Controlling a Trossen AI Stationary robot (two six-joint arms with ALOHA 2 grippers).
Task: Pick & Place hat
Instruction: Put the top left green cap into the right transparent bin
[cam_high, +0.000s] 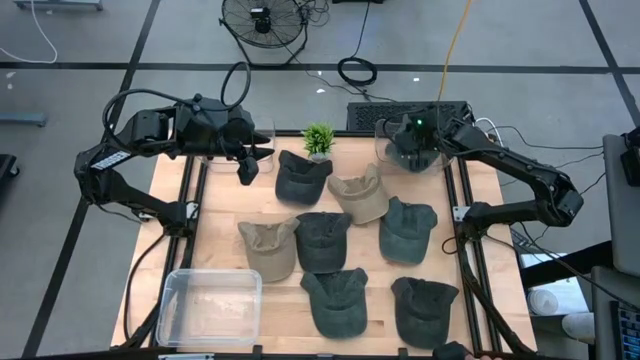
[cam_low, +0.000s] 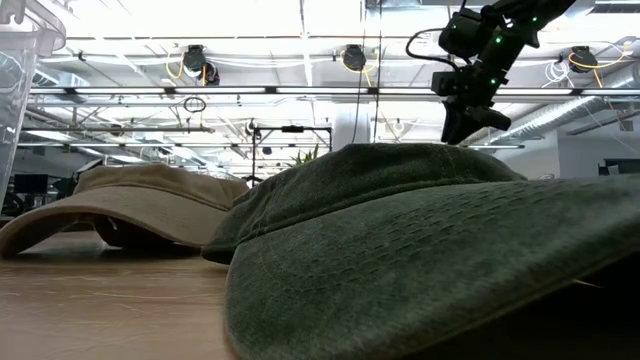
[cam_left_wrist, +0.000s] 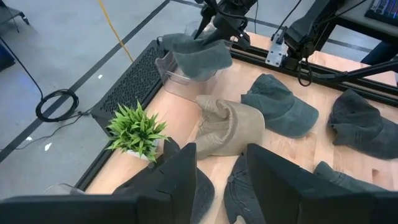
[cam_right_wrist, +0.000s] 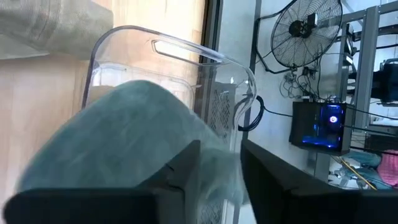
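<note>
From above, the right gripper (cam_high: 415, 143) is only a dark mass over the clear bin (cam_high: 385, 150) at the table's far right corner. Its wrist view shows the fingers pinching a grey-green hat (cam_right_wrist: 124, 143) hanging over that bin. The left gripper (cam_high: 246, 165) hovers parted near the plant (cam_high: 319, 139)

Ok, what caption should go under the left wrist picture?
Right tool lowers a green hat into the clear bin, near a little plant.

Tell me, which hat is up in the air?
The green hat pinched in the right gripper, hanging over the clear bin at the table's far right corner. All others lie on the table.
</note>
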